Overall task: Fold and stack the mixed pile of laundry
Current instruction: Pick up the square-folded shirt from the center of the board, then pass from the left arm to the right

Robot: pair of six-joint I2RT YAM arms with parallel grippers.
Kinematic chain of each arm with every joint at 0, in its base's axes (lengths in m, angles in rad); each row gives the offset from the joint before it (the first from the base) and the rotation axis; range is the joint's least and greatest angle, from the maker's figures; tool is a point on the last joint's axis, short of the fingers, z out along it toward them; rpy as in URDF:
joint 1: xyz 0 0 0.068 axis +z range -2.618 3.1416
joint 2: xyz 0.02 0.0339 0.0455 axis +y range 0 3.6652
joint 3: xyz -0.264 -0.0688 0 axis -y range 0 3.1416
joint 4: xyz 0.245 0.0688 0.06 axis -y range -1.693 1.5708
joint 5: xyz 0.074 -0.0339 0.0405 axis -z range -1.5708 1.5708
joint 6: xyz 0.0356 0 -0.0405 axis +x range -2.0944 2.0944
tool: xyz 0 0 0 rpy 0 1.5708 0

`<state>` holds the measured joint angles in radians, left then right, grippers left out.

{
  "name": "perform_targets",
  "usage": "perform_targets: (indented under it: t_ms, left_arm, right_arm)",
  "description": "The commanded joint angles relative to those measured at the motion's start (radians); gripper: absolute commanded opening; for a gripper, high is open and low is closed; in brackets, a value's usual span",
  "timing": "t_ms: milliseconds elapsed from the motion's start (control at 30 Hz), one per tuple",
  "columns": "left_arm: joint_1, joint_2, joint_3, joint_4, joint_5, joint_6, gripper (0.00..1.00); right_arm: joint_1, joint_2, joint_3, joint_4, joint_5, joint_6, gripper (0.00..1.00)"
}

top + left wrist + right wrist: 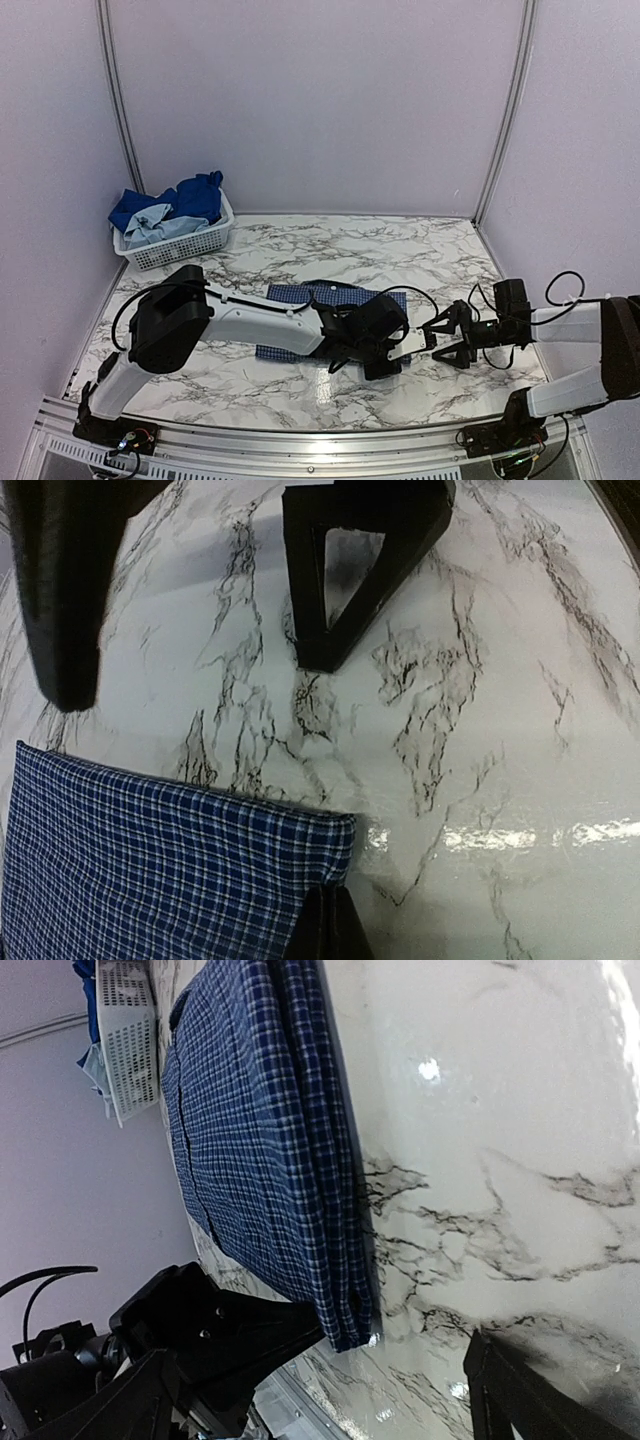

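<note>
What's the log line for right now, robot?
left gripper: shut at checked shirt corner | right gripper: open, empty | basket: blue clothes inside

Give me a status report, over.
Left gripper shut on navy checked shirt, at its corner. Right gripper open, clear of it. Blue clothes in white basket. Nothing in the way.

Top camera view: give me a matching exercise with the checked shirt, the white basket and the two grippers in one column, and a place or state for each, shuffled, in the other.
1. checked shirt
2. white basket
3. left gripper
4. right gripper

A. open, just right of the shirt
B. back left corner, holding blue clothes
C. lying on the marble table, towards the front
D. shut on the shirt's corner

Pairs: 1-C, 2-B, 3-D, 4-A
</note>
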<state>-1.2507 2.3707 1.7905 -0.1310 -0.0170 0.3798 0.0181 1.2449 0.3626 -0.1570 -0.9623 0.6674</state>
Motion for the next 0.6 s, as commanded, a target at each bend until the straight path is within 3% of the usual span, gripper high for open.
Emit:
perform_targets:
  t_ms: [0,233,400,567]
  left_arm:
    - [0.012,-0.093,-0.031,0.065,0.053,-0.068,0.0]
    - [0.04,-0.179,-0.13,0.173,0.077,-0.126,0.0]
    - [0.042,-0.189,-0.132,0.176,0.101,-0.123,0.0]
    - [0.042,-0.202,-0.149,0.188,0.113,-0.121,0.0]
  right_arm:
    - [0.001,0.024,-0.023,0.149,-0.013,0.107,0.97]
    - [0.075,0.066,-0.052,0.321,0.016,0.237,0.99]
    - [0.153,0.168,-0.063,0.566,0.039,0.406,0.99]
    - [0.214,0.288,0.002,0.662,0.094,0.487,0.98]
